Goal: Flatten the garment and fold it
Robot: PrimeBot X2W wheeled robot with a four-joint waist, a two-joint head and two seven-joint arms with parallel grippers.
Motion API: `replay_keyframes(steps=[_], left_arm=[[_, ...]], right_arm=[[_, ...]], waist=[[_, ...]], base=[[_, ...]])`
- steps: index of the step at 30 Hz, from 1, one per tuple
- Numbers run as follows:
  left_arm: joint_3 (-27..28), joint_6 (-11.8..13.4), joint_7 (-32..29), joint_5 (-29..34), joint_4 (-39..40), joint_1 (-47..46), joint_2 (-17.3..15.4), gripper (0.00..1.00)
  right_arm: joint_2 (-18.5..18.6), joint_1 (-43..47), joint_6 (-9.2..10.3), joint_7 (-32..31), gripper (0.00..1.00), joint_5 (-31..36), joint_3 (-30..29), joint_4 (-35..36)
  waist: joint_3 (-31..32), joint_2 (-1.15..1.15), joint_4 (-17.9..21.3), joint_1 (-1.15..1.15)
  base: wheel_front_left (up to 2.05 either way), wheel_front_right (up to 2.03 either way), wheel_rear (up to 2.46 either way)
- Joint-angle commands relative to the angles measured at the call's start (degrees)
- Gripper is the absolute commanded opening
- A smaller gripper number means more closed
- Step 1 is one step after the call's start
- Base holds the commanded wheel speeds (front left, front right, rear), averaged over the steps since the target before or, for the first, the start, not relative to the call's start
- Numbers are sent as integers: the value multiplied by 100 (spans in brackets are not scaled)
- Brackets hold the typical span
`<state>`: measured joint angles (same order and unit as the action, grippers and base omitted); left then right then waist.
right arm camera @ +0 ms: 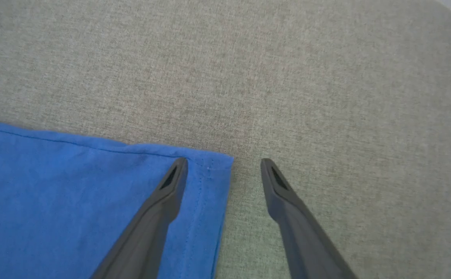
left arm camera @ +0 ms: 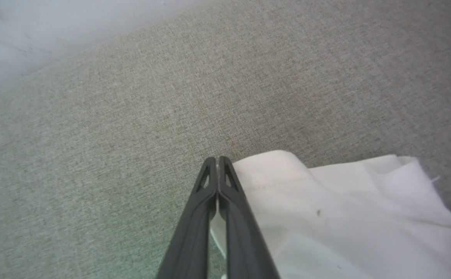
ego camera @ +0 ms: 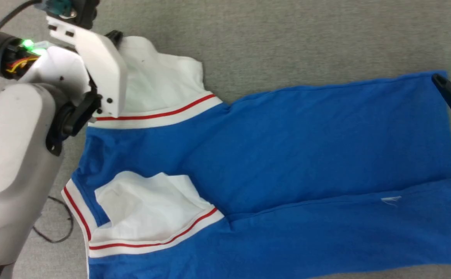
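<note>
Nearest the robot, the garment [ego camera: 287, 155], a bright blue jersey-style cotton T-shirt with white short sleeves and red-and-white striped trim, lies spread sideways on a grey woven cloth surface [ego camera: 287, 38], collar end to the left and hem to the right. Its near white sleeve [ego camera: 144, 209] is folded in over the blue body. A thin black cable [ego camera: 60, 228] loops on the surface beside the pale left forearm [ego camera: 12, 147]. Further out, a long crease runs across the blue body. At the far hem corner the right gripper [right arm camera: 224, 162] stands wide open, one finger above the blue cloth and the other above the bare surface (whether either tip touches is unclear). Farthest, the far white sleeve [ego camera: 159, 85] lies rumpled; the left gripper [left arm camera: 218, 159] is pinched on its outer edge, with white cloth showing between the fingers.
</note>
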<state>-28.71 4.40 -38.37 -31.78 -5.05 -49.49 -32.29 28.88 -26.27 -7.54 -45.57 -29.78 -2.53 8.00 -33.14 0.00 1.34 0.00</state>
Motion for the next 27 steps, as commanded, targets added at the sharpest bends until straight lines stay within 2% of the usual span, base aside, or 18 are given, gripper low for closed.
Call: replay_keyframes(steps=[1, 3, 4, 5, 6, 9, 13, 18, 27], left_arm=[[-13, 6, 61, 23, 2, -77, 53, 0], [-26, 10, 152, 37, -16, -136, 118, 0], [-27, 11, 171, 38, -22, -155, 131, 0], [-26, 11, 183, 38, -26, -174, 137, 0], [-21, 12, 197, 39, -25, -194, 140, 0], [-5, 21, 221, 32, -11, -245, 145, 0], [39, 25, 332, 32, 20, -271, 133, 0], [217, 19, 766, -47, 133, -136, 97, 0], [699, 167, 1709, -416, 988, 1109, -85, 0]], right_arm=[[-4, -104, 5, -45, 100, 28, 18, -71], [-47, -96, 5, -165, 100, 39, 50, -229], [-69, -80, 5, -229, 76, 17, 65, -270], [-97, -64, 5, -300, 44, -13, 71, -299], [-111, -41, 5, -391, 0, -30, 76, -312], [-134, -18, 5, -553, 0, -23, 37, -279], [-159, -68, 5, -455, 0, 17, -22, -183], [-275, -194, 5, 40, 0, 53, -127, -81], [-547, 360, 5, 583, 0, -86, -352, 289]], waist=[[-101, 0, -108, 0], [-158, 0, -165, 0], [-171, 0, -178, 0], [-181, 0, -187, 0], [-189, 0, -191, 0], [-210, 0, -197, 0], [-198, 0, -183, 0], [15, 0, -147, 0], [810, 0, -159, 0]], base=[[0, 0, 0], [0, 0, 0], [0, 0, 0], [0, 0, 0], [0, 0, 0], [0, 0, 0], [0, 0, 0], [0, 0, 0], [0, 0, 0]])
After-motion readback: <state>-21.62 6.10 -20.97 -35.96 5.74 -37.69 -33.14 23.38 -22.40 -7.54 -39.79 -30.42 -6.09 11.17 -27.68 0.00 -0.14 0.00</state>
